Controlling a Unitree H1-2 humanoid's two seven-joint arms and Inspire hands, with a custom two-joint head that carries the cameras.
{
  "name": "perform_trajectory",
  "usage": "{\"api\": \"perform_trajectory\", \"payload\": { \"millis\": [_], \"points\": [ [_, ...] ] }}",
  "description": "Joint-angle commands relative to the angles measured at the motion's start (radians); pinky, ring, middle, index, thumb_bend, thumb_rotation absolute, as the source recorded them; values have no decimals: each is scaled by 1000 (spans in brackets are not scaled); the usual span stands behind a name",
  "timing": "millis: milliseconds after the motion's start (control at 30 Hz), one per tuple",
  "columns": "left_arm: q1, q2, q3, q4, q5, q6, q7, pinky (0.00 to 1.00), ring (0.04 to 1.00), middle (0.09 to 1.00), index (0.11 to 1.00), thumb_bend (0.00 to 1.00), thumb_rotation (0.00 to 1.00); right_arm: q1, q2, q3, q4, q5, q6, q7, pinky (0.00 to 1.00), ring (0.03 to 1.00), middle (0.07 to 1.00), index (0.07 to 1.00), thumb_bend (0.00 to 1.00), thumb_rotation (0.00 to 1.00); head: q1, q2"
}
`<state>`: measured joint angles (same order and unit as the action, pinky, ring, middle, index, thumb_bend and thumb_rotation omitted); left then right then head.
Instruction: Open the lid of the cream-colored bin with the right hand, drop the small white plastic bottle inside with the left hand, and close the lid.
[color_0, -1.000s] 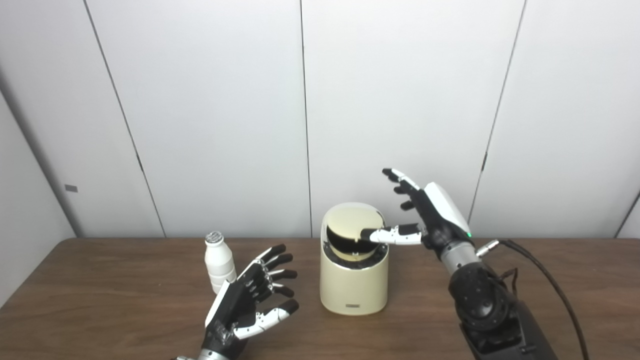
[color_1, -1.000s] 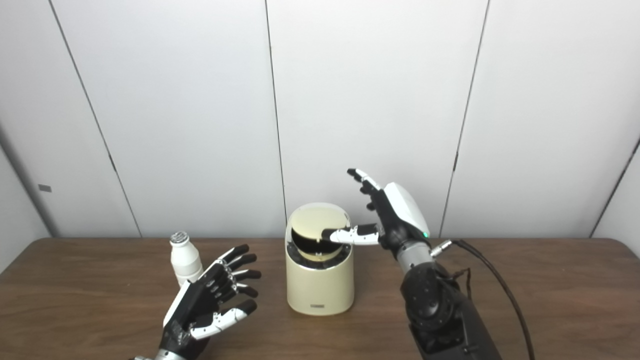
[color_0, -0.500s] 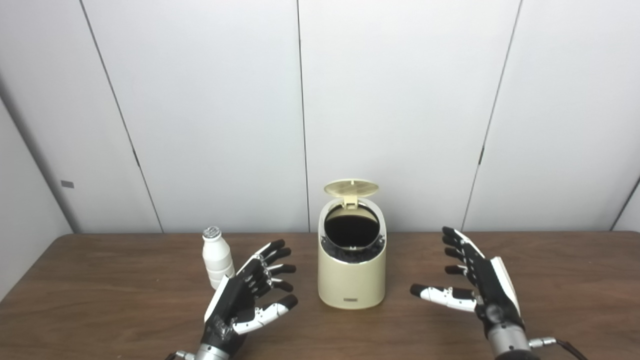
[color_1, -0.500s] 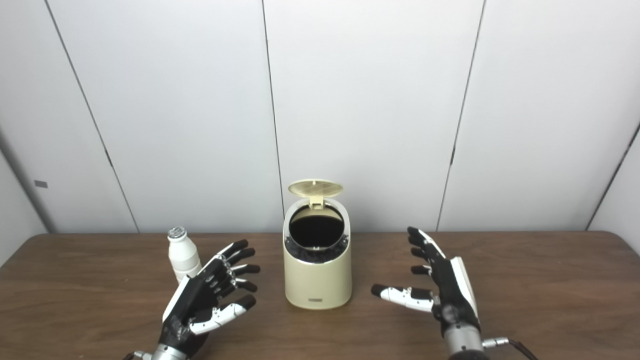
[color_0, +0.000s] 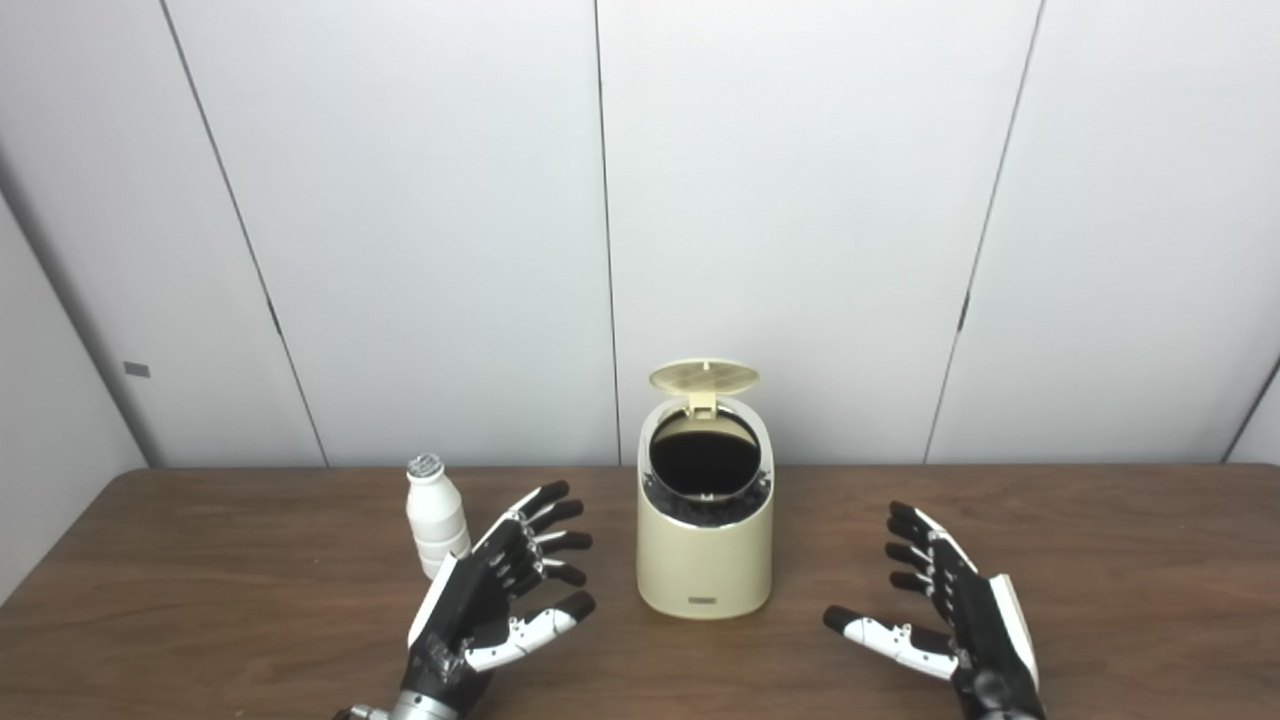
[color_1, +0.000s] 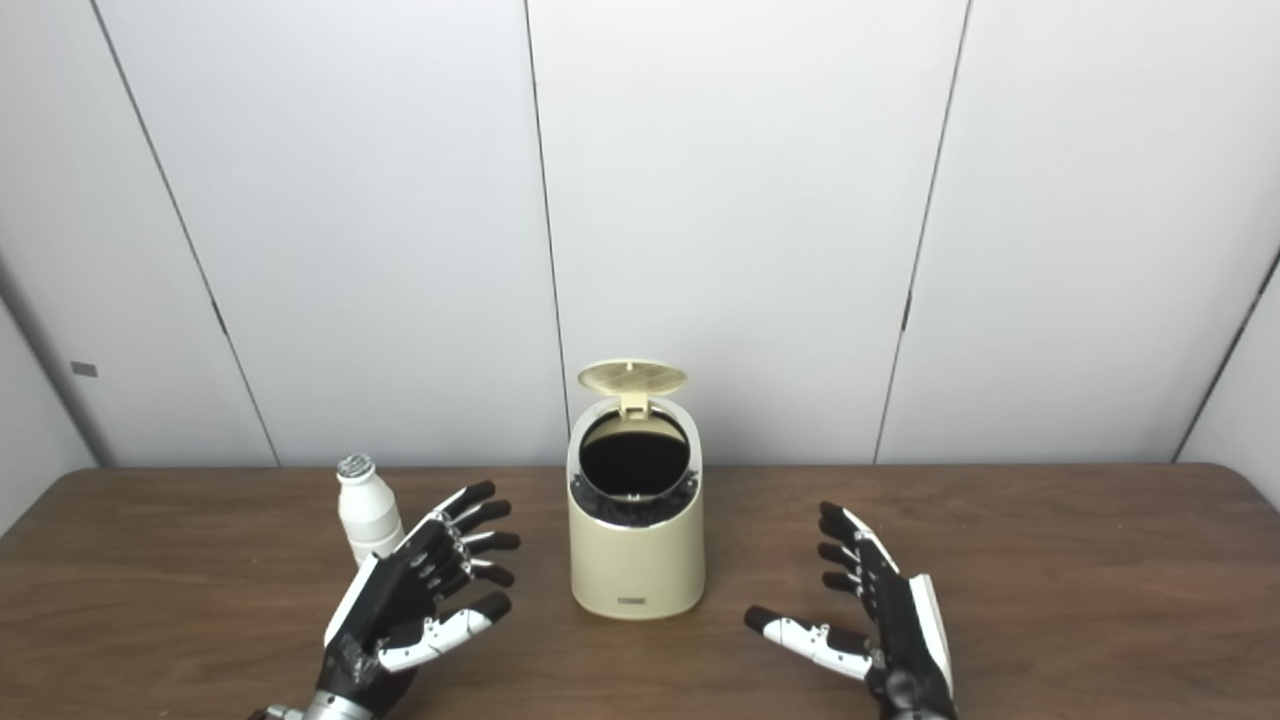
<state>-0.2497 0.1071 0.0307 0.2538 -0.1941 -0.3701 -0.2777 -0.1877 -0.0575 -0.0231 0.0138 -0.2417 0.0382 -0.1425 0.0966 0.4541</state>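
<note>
The cream-colored bin (color_0: 705, 560) stands mid-table with its round lid (color_0: 703, 376) flipped up at the back, showing a dark opening (color_0: 704, 462). A small white plastic bottle (color_0: 436, 515) with a silver cap stands upright to the bin's left. My left hand (color_0: 495, 595) hovers open just in front and right of the bottle, fingers spread, not touching it. My right hand (color_0: 945, 610) is open low over the table, right of the bin and apart from it. In the right eye view the bottle (color_1: 367, 508) sits behind the left hand (color_1: 420, 595).
The brown wooden table (color_0: 200, 600) ends at a white panelled wall (color_0: 400, 200) close behind the bin. Bare tabletop lies left of the bottle and right of my right hand.
The bin's lid has sprung from partly open to fully up. My right hand left the lid, dropped to above the table right of the bin and keeps pulling back toward me. The left hand barely moved.
</note>
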Motion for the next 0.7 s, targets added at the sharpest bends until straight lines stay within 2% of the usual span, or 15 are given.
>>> {"api": "perform_trajectory", "payload": {
  "millis": [0, 100, 233, 367, 500, 667],
  "points": [
    [14, 1, 10, -61, 42, -12, 40, 568, 716, 823, 877, 680, 68, -28, -10, -12, -22, 15, -47, -6, 742, 825, 864, 850, 855, 183, 40, -2],
    [47, -12, 35, -145, 141, -1, 129, 534, 672, 784, 839, 668, 9, -25, -21, -18, -30, 32, -41, 4, 748, 827, 869, 852, 833, 147, 108, -11],
    [101, -42, 75, -253, 265, 52, 245, 546, 640, 729, 780, 656, 13, -24, -44, -27, -21, 53, -59, 15, 781, 837, 886, 872, 793, 94, 174, -23],
    [151, -82, 116, -330, 373, 88, 357, 560, 636, 705, 742, 660, 16, -25, -53, -32, -49, 56, -23, 19, 754, 823, 885, 875, 768, 29, 217, -30],
    [172, -112, 154, -348, 452, 88, 462, 557, 649, 715, 743, 662, 7, -21, -54, -36, -81, 73, 3, 33, 716, 808, 871, 864, 764, 28, 254, -38],
    [163, -111, 179, -320, 487, 93, 537, 556, 644, 707, 760, 670, 1, -17, -43, -39, -141, 91, 79, 45, 696, 797, 857, 849, 765, 21, 268, -41]
  ]
}}
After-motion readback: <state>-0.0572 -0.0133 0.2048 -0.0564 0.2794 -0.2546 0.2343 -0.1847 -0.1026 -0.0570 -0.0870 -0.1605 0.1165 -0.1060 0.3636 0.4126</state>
